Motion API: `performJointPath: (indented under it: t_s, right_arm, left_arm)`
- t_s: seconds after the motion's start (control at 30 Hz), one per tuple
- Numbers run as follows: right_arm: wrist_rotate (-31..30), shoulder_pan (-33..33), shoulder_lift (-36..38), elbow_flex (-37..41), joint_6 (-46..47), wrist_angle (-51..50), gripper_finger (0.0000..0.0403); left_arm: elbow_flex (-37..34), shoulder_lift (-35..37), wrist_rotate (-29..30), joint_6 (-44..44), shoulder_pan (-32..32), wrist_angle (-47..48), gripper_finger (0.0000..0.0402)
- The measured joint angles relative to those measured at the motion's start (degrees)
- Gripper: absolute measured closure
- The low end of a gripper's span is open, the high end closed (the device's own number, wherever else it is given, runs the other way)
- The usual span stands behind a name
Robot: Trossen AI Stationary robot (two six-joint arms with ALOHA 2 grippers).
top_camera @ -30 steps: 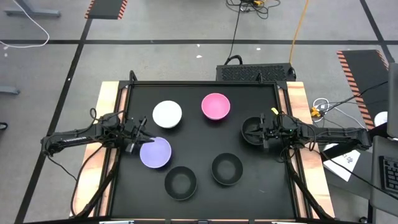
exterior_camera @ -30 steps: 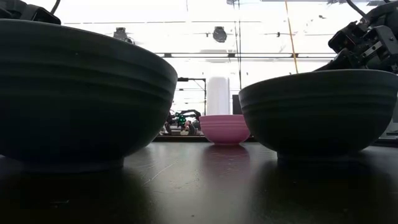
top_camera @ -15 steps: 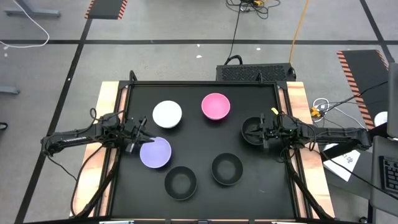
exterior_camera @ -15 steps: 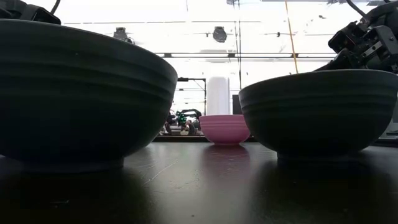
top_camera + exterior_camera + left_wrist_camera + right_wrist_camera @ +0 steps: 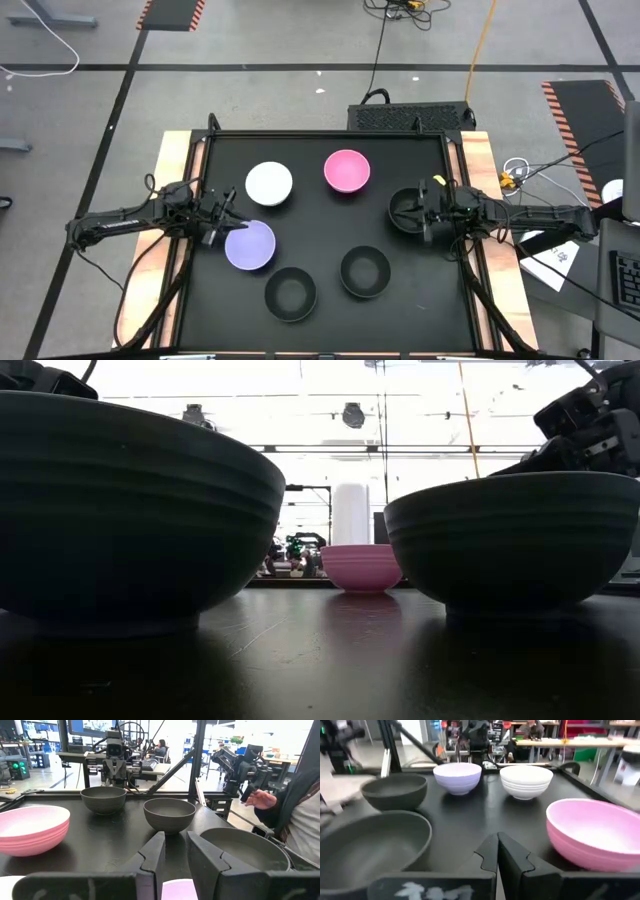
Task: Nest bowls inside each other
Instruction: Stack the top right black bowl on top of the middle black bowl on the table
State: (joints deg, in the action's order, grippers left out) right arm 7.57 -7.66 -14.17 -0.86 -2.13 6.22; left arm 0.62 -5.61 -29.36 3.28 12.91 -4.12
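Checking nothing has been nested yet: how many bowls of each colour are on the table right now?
Black bowls: 3
White bowl: 1
Pink bowl: 1
Lavender bowl: 1
Total: 6, all separate, none nested.

Overhead straight down, low view level across table (image 5: pixel 320 200), wrist cameras facing inward

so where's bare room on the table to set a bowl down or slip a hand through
Widest bare patch: the table middle, bordered by the pink bowl, white bowl, lavender bowl and two front black bowls. The front right corner is also bare. Crowded: around the left gripper at the lavender rim, and the right gripper at the third black bowl.
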Motion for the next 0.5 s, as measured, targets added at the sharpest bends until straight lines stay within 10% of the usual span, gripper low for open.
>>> performJointPath:
  t_s: [0.5]
  right_arm:
    - [0.01, 0.0, 0.0, 0.02, -1.59, -0.18, 0.0403]
  left_arm:
    - [-0.01, 0.0, -0.02, 0.0, 0.0, -0.01, 0.0321]
